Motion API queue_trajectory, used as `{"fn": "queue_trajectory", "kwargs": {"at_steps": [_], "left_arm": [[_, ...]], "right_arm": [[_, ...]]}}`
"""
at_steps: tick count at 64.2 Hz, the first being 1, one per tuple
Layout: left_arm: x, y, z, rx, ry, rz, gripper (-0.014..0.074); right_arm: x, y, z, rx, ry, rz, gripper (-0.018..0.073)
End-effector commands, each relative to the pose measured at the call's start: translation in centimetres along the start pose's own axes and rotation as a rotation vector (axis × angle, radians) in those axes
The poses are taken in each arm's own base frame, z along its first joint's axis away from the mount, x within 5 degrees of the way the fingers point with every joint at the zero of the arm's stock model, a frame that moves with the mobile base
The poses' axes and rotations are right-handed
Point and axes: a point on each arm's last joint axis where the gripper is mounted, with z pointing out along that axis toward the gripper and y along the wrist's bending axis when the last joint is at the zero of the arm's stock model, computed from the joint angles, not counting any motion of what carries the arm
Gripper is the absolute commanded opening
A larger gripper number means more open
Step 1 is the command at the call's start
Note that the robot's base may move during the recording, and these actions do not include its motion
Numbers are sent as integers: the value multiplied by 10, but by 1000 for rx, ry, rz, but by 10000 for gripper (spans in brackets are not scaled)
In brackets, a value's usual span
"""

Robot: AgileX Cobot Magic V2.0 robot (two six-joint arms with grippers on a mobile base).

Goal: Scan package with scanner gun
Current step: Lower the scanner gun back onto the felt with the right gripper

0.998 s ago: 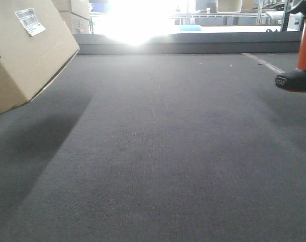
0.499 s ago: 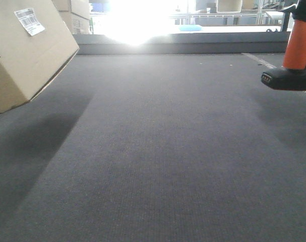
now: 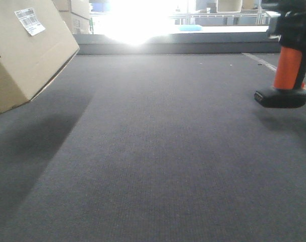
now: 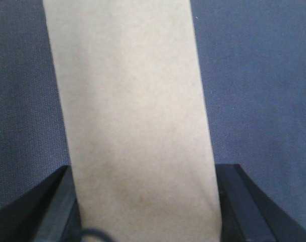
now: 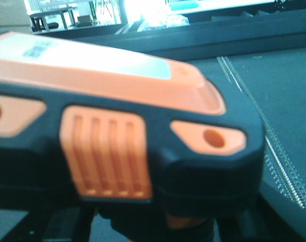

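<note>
Grey woven surface (image 3: 158, 151): plain tan cardboard package (image 3: 26, 55) sits tilted at far left, wedged between the left gripper (image 4: 145, 206) jaws and touching both black fingers (image 4: 42, 212). Black-and-orange pistol-shaped scanner gun (image 3: 286, 70) hangs off the surface at right, upper handle clamped by the blurred right gripper (image 3: 294, 25).

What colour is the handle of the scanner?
The scanner handle is orange; the front view shows it best.

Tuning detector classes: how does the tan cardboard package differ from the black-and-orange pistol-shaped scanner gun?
Look: the tan cardboard package is a plain box with a white barcode label; the black-and-orange pistol-shaped scanner gun has an orange handle on a flat black base.
Size: the package looks far larger.
Pose: the package is tilted, corner down; the scanner is near upright, base down.
Shared: both seem lifted off the grey carpet.
</note>
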Motion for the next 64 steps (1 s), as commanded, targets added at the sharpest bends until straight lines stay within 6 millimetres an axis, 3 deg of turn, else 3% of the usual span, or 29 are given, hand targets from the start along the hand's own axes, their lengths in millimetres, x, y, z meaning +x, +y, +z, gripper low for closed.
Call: {"fn": "queue_trajectory", "kwargs": {"at_steps": [1,17,50,55,64], "left_arm": [[-1,-5,-7,16,-27,-1,-111],[-1,-5,-7,16,-27,-1,-111],[-1,-5,-7,18,-28,-2,-111],[-1,-5,-7,18,-28,-2,-111],[-1,-5,-7,18,-28,-2,-111]], "right_arm": [[-4,0,2,0,-75,-9,-158],[9,-1,8,7,-30,-19,-158],[10,-1,8,6,-19,-20,-155],[11,-1,8,6,-9,-20,-71],[13,-1,8,5,14,-20,296]]}}
